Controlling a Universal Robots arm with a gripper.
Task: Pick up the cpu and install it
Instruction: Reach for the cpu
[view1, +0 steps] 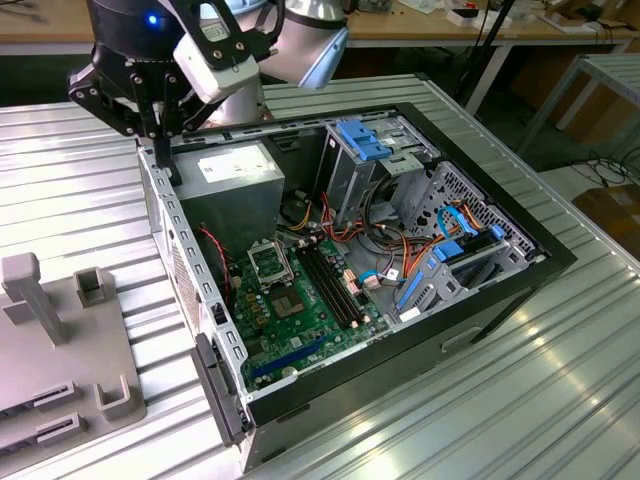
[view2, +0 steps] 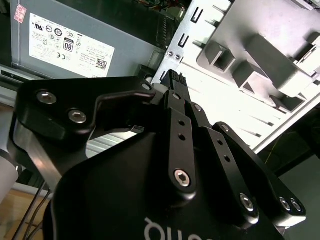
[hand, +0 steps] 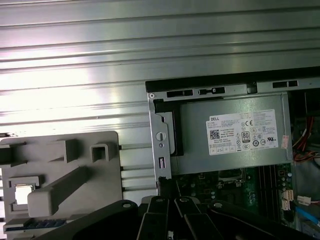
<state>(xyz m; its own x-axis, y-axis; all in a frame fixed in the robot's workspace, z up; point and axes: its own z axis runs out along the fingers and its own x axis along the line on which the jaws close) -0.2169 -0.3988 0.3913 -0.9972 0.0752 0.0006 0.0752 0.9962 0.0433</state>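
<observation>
The gripper (view1: 165, 140) hangs from the arm (view1: 300, 40) over the far left corner of the open case (view1: 500, 290), its tips pointing down just beside the case's metal wall. In both wrist views the fingers (view2: 175, 82) are drawn narrow, tip against tip, and they grip nothing that can be seen.

The cpu (hand: 22, 194) lies apart from the gripper. In the first wrist view it sits flat in a square pocket of the grey fixture (hand: 60, 150), a pale silver square with a thin rim around it. The fixture (view1: 70, 360) rests on the ribbed table (view1: 520, 400) on the exterior view's left, just beside the case and nearer the camera than the gripper. Its posts and blocks stand upright.

Inside the case the power supply (view1: 235, 170) fills the far left corner, directly below and beside the gripper, with its white label up in the first wrist view (hand: 230, 132). Nearer in lies the green board (view1: 300, 320). The silver-framed socket (view1: 268, 262) sits on it, to the right of the case's left wall and well apart from both the gripper and the cpu. Orange, red and blue cables run across the case's right half, toward the drive cage (view1: 365, 150).
</observation>
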